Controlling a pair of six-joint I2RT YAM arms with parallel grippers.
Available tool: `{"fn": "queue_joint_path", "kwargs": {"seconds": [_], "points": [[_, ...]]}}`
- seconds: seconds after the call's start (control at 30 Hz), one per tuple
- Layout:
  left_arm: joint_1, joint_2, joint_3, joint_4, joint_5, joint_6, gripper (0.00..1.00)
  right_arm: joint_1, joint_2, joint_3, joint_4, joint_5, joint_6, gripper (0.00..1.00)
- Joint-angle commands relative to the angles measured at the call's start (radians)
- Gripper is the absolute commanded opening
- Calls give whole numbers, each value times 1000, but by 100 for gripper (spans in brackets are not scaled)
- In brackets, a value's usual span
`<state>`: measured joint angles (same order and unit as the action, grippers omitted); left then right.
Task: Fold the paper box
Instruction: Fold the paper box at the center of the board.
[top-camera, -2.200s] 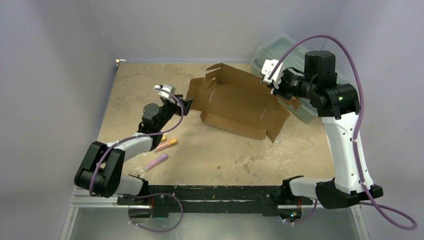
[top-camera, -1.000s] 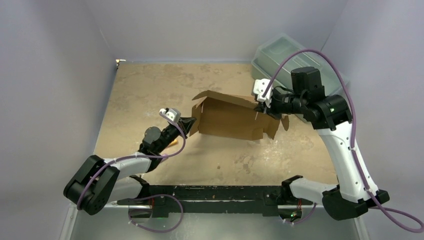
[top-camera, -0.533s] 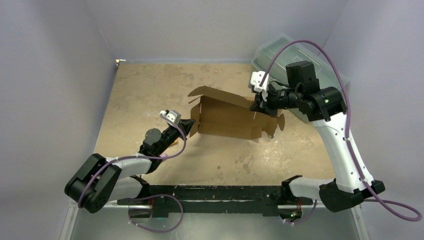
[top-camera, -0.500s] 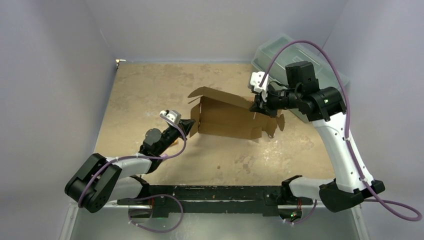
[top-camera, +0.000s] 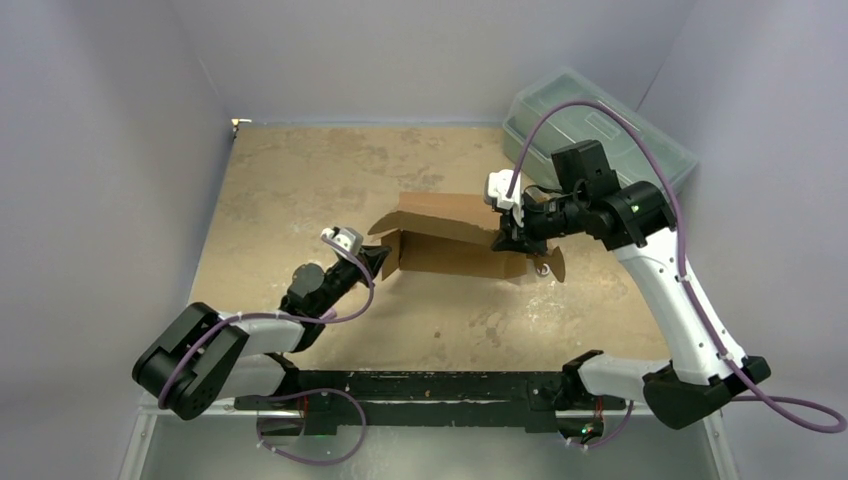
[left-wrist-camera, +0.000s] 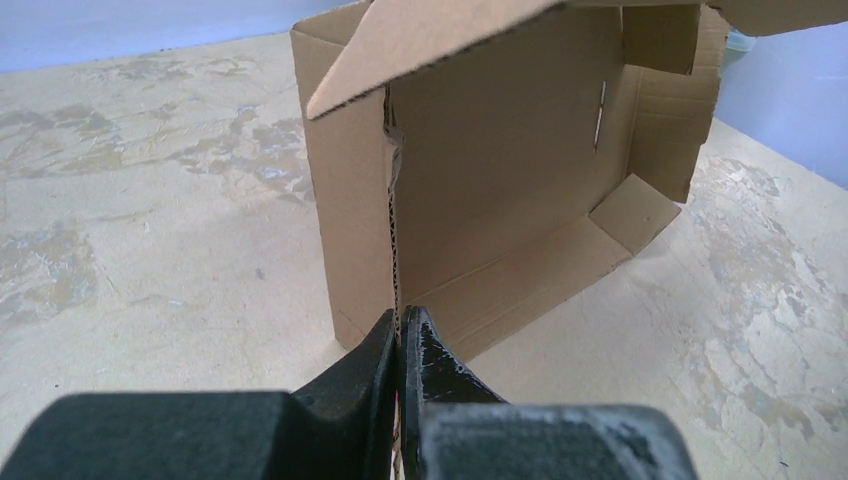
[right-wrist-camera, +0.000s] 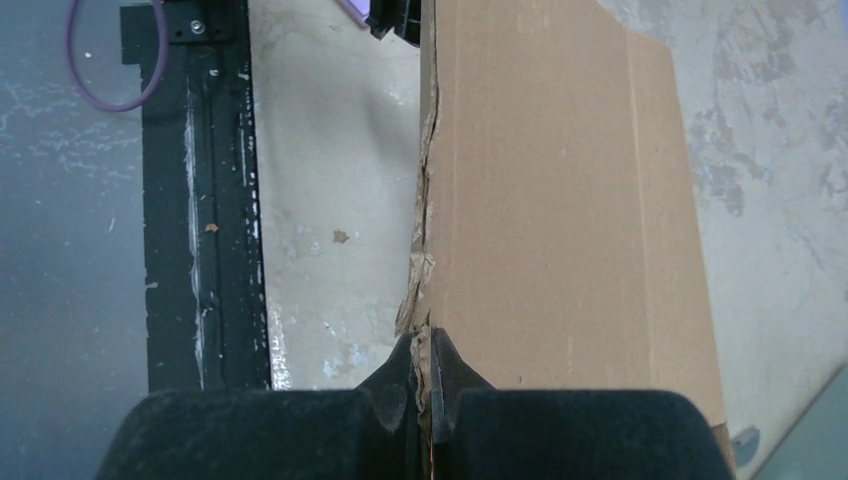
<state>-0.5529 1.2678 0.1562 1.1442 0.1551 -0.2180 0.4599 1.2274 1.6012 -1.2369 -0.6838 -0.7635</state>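
Brown corrugated cardboard makes up the paper box, a die-cut sheet standing partly folded near the middle of the table, a little right of centre in the overhead view. One long panel stands upright on its lower edge, a second long panel leans over from its top, and short flaps are bent round at both ends. The cardboard is plain and unprinted.

In the left wrist view the inner face shows a narrow slot cut near the upper right. A creased side flap stands beyond it, and a small flap lies on the table at the lower right. A pointed flap overhangs at the upper left, and a raw fluted edge runs straight up from the fingertips. In the right wrist view the outer face is smooth, but the edge running up from the fingers is ragged and crumpled.

The left gripper is closed tight on the upright edge at the box's left end, well above the table. The right gripper is pinched shut on the ragged edge at the box's right end.

A translucent grey-green plastic toolbox sits in the upper right of the overhead view, against the walls, behind the right arm and apart from the cardboard. Its lid is on, and what it holds cannot be made out.
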Motion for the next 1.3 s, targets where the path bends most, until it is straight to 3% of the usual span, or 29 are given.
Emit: {"fn": "queue_joint_path", "kwargs": {"seconds": [0.0,0.1,0.23,0.67,0.8,0.97,1.13,1.27], "points": [[-15,-8,-23,2,11,-23,0,13,-36,-33,25,-93,6,0],[-16,5,-19,14,27,-41,2,13,-43,-51,57,-61,37,0],[-16,28,-18,39,57,-70,24,13,-49,-53,77,-26,58,0],[-15,45,7,48,151,-110,75,13,-65,-73,96,24,81,0],[9,16,11,37,173,-135,78,14,-67,-81,100,30,86,0],[91,-92,-7,-10,195,-275,76,13,-74,-94,103,41,92,0],[142,-301,-16,-225,149,-338,76,13,-77,-99,107,41,90,0],[150,-544,-16,-511,-14,-291,76,13,-80,-99,105,44,90,0]]}}
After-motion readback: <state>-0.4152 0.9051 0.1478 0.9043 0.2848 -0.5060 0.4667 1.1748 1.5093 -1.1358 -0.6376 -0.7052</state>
